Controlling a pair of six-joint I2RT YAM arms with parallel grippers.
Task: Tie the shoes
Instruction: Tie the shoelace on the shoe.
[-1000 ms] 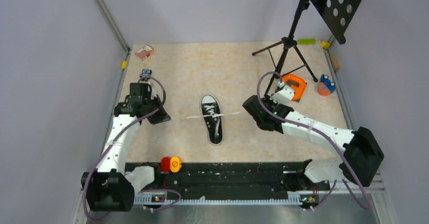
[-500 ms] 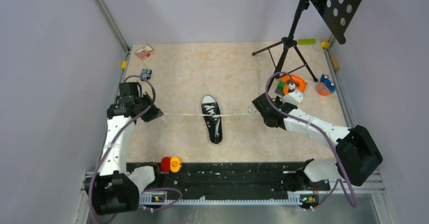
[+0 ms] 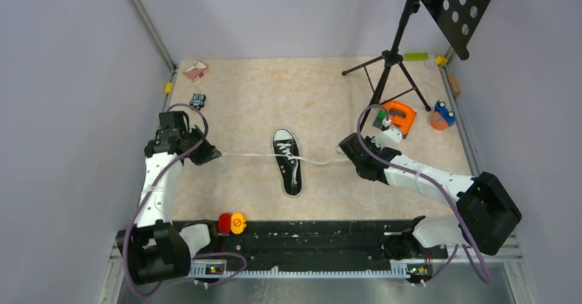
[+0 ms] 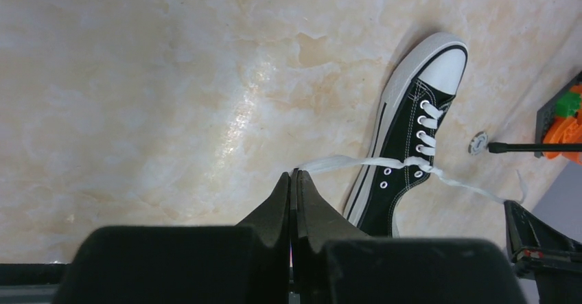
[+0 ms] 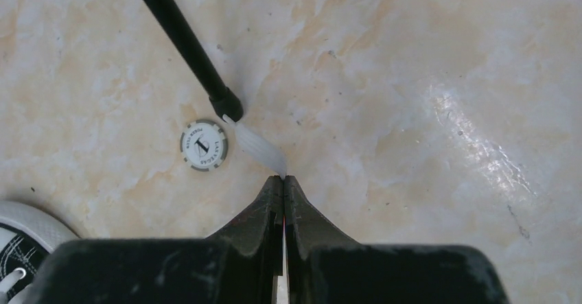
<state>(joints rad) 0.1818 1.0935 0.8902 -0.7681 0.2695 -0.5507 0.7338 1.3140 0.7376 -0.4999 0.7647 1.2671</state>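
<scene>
The black canvas shoe [image 3: 289, 162] with its white sole edge lies lengthwise at the table's middle. One white lace [image 3: 248, 155] runs taut to the left, pinched in my left gripper [image 3: 218, 155], which is shut. The other lace [image 3: 321, 160] sags slightly toward my right gripper [image 3: 342, 152], also shut on it. In the left wrist view the shoe [image 4: 409, 136] lies ahead of the left gripper [image 4: 295, 174], which holds its lace [image 4: 343, 161]. The right wrist view shows the lace end [image 5: 259, 143] sticking out of the right gripper [image 5: 283, 178].
A black tripod [image 3: 389, 60] with a perforated board [image 3: 461, 5] stands back right, one leg [image 5: 180, 35] ending just ahead of my right gripper beside a poker chip [image 5: 204, 145]. An orange object [image 3: 399, 117], a blue toy [image 3: 443, 115], a toy car [image 3: 198, 100] and a pink box [image 3: 195, 70] lie around.
Both grippers pulled the laces outward from the shoe over the last second. The right gripper has since eased back toward the shoe, and its lace now sags.
</scene>
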